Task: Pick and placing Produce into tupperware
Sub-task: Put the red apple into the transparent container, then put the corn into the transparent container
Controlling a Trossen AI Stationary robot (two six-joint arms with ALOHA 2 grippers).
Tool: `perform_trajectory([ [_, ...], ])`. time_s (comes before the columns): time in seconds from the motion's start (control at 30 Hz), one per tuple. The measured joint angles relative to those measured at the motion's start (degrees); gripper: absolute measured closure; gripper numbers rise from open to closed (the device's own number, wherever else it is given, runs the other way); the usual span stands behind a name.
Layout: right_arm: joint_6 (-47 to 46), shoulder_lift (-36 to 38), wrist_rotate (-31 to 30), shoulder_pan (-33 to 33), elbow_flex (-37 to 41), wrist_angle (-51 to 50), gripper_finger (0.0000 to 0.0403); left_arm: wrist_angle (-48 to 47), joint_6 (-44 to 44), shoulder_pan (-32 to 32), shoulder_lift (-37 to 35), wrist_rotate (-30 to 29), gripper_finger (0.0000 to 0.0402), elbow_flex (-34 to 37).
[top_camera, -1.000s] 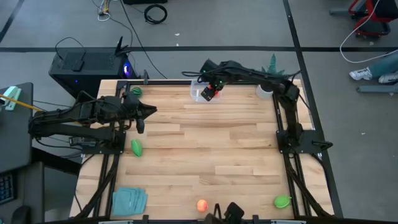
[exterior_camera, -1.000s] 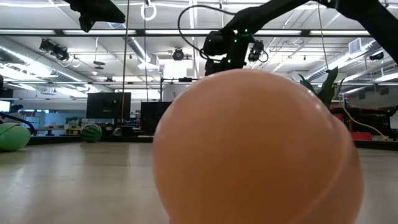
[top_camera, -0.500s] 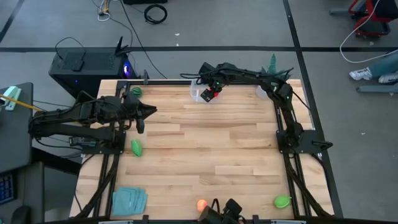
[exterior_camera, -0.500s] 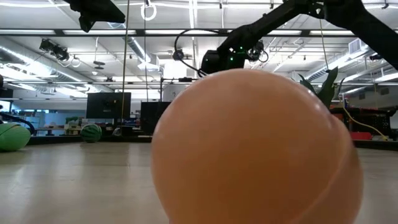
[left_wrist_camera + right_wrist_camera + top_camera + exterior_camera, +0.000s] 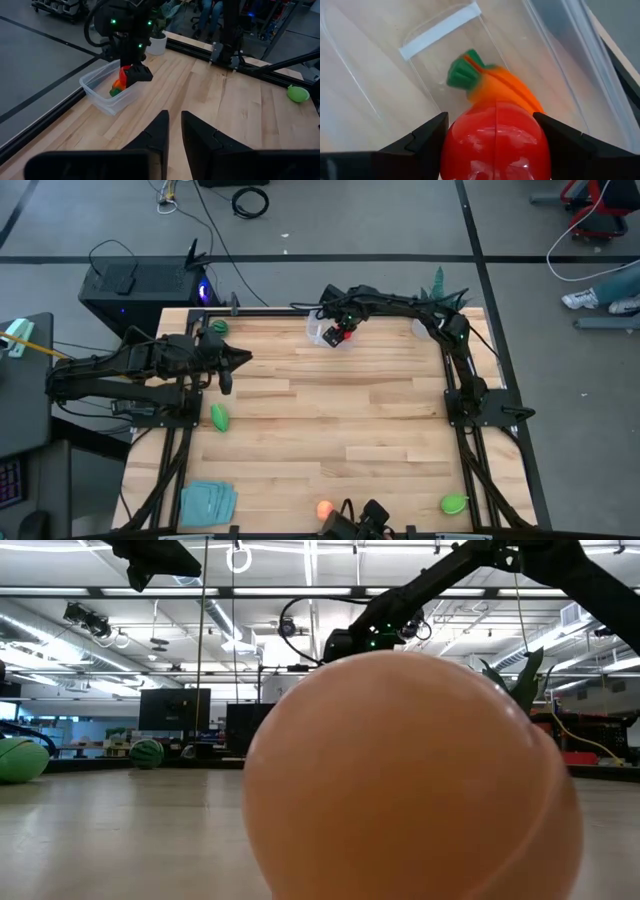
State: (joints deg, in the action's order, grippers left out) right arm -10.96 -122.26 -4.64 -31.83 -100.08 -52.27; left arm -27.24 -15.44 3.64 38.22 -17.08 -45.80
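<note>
Red and glossy, a round produce piece (image 5: 496, 142) is sitting clamped between the right gripper's (image 5: 341, 332) fingers (image 5: 420, 140), hanging just over the clear tupperware (image 5: 102, 92) at the table's (image 5: 330, 430) far edge. Inside the box, a carrot (image 5: 495, 87) is lying on the bottom. The left gripper (image 5: 228, 370) is waiting over the table's left side, jaws nearly closed and empty. Green pieces (image 5: 219, 418) and a peach one (image 5: 410, 780) are lying elsewhere on the wood.
</note>
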Motion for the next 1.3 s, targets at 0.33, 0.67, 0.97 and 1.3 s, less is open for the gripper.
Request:
perform_trajectory([
  [0.33, 0.0, 0.0, 0.0, 0.02, 0.17, 0.28, 0.0103, 0.0, 0.0, 0.0, 0.0, 0.02, 0.0344, 0.0],
  [0.67, -0.57, 0.78, 0.44, 0.13, 0.25, -0.6, 0.009, 0.0, -0.47, 0.0, 0.02, 0.01, 0.0344, 0.0],
  [0.97, 0.5, 10.44, 0.83, 1.15, 0.25, -1.96, 0.0092, 0.46, -4.94, 0.0, 0.0, 0.02, 0.0345, 0.0],
  [1.3, 1.51, 25.9, -0.04, 10.13, 0.23, -3.97, 0.0133, 0.84, -6.48, 0.0, 0.02, 0.02, 0.0355, 0.0],
])
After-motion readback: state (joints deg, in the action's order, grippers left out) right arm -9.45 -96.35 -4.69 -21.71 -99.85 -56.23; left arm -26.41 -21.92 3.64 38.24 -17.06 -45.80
